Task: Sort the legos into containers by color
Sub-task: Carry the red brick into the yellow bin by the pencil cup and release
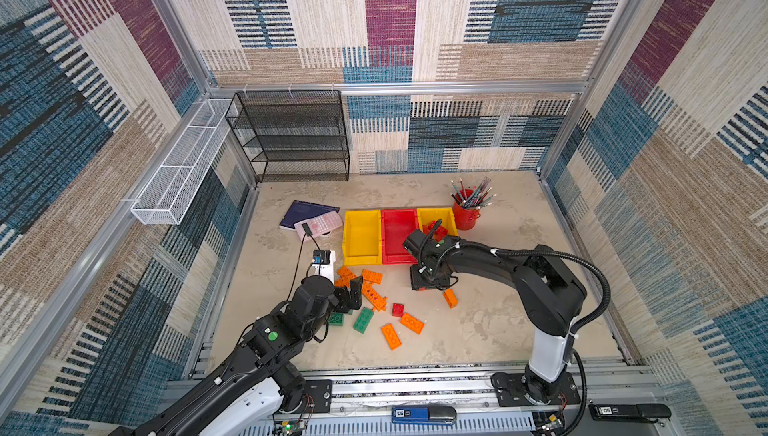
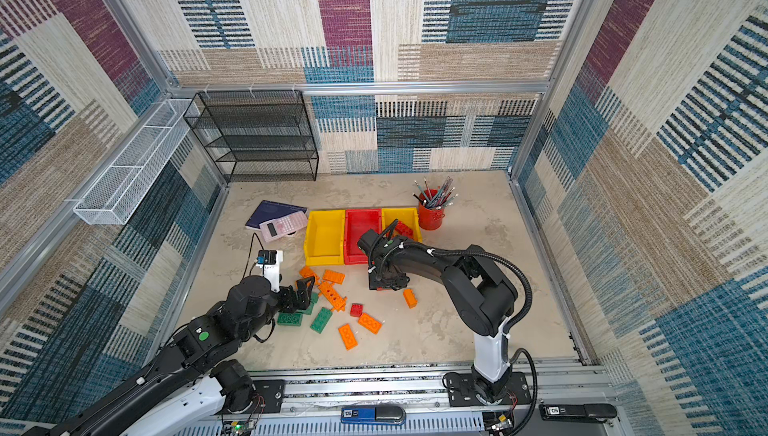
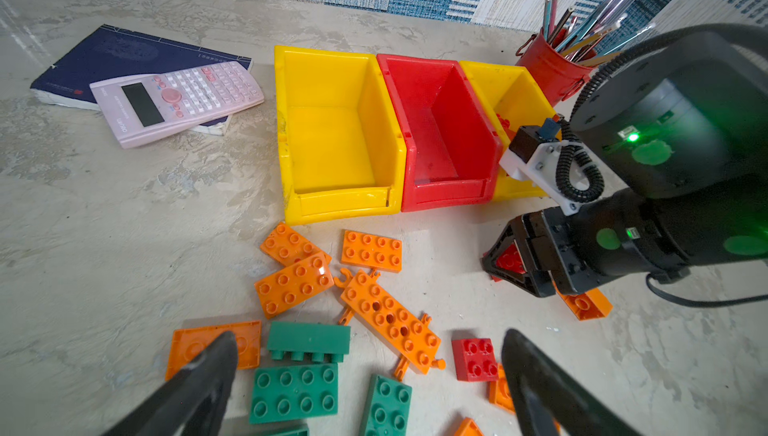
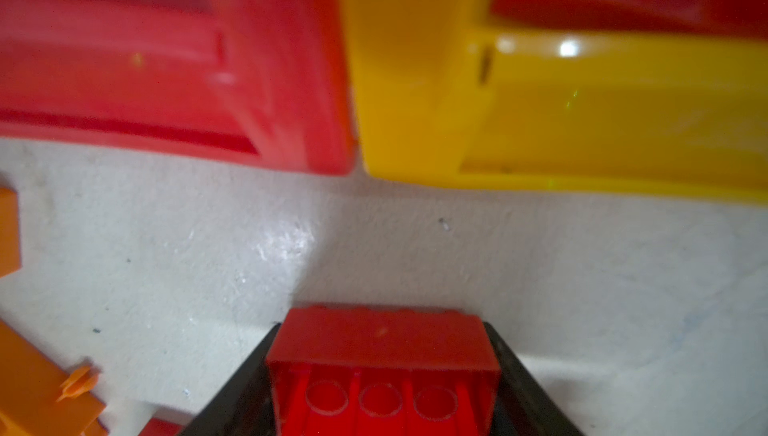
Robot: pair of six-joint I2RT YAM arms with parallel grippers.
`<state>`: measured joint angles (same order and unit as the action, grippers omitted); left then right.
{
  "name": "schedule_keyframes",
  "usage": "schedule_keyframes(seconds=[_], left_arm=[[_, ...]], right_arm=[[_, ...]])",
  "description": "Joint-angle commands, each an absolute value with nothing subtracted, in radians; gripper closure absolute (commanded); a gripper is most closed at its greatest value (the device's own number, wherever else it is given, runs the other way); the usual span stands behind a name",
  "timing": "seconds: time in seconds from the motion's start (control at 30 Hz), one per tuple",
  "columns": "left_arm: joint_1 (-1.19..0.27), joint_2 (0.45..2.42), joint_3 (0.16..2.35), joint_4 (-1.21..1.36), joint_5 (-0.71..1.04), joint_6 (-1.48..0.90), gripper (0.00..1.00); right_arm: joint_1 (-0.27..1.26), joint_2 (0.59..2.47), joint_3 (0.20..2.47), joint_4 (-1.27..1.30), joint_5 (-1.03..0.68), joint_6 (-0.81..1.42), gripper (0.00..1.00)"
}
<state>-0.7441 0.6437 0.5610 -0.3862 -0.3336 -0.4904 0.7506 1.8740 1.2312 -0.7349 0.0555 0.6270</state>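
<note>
Jaws first: the right gripper (image 3: 509,265) has both fingers snug against the sides of a red brick (image 4: 382,342), so I'd call that a grip. The brick looks like it's sitting on the tabletop (image 1: 498,309), not lifted yet. It's tipped so its hollow underside faces the wrist camera. In both top views it sits just below the row of bins, about mid-frame.

The left gripper (image 1: 353,292) is spread wide and holds nothing. It hovers over the loose pile of orange bricks (image 3: 293,284) and green bricks (image 3: 293,392) left of centre. A small red square brick (image 3: 473,359) lies there too.

So the step in hand is the pick-up of a red one. The right-end yellow bin (image 1: 434,210) already has red bricks in it (image 1: 436,228). The red bin (image 1: 397,234) and the left yellow bin (image 1: 361,238) look empty.

My guess at the next move: firm up the squeeze, lift straight up until it clears the bin's front lip, then a short carry up-frame to that right-end yellow bin. There's one orange brick (image 1: 450,298) just beside the gripper, so a clean vertical lift should keep from knocking it.
</note>
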Motion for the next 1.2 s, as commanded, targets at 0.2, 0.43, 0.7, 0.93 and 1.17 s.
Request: schedule_keyframes(seconds=[0.2, 0.43, 0.7, 0.93, 1.17], left_arm=[[-0.744, 0.641, 0.567, -0.381, -0.337, -0.498, 0.01], [-0.744, 0.66, 0.582, -0.361, -0.334, -0.491, 0.01], [-0.744, 0.669, 0.614, -0.383, -0.338, -0.469, 0.01], [-0.743, 0.656, 0.618, -0.395, -0.355, -0.466, 0.01], [-0.746, 0.653, 0.624, -0.394, -0.374, -0.445, 0.01]], right_arm=[[0.748, 1.765, 1.275, -0.802, 0.057, 0.64, 0.44], [0.678, 1.742, 1.435, -0.856, 0.071, 0.575, 0.44], [0.537, 1.827, 1.562, -0.834, 0.057, 0.499, 0.44], [0.499, 1.881, 1.573, -0.816, 0.09, 0.484, 0.44], [0.477, 1.924, 1.58, -0.802, 0.101, 0.473, 0.42]])
